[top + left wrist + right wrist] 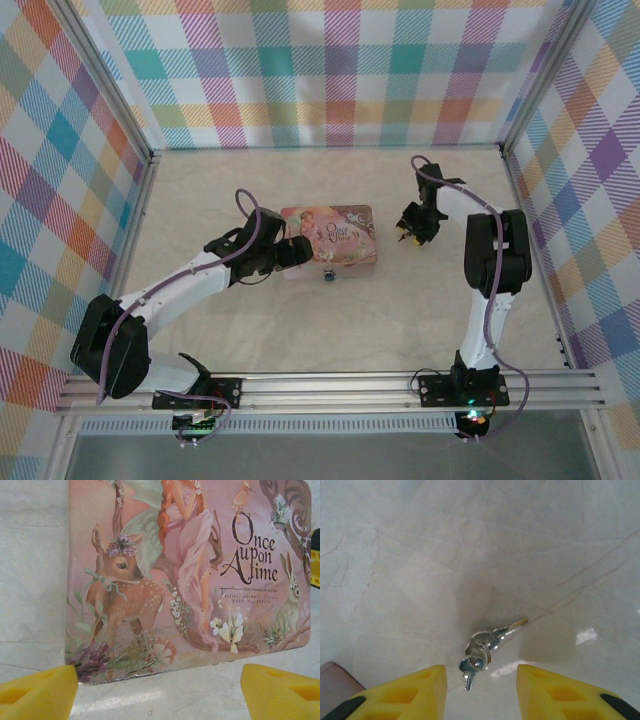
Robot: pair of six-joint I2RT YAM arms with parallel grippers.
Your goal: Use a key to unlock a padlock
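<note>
Above the arms: small dark padlock [328, 274] sits at the near edge of a pink illustrated rectangular tin [328, 236] on the pale marbled surface [250, 330]; left pincer [292, 252] is beside the tin, likely to steady it.
Left wrist: yellow fingers [37, 692] spread, empty.
Right wrist: right pincer [481, 687] open over ringed silver keys [482, 650], lined up to grasp.

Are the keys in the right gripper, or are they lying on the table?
Lying on the table. The keys rest flat on it; the right gripper hangs open above them, gripping nothing.
</note>
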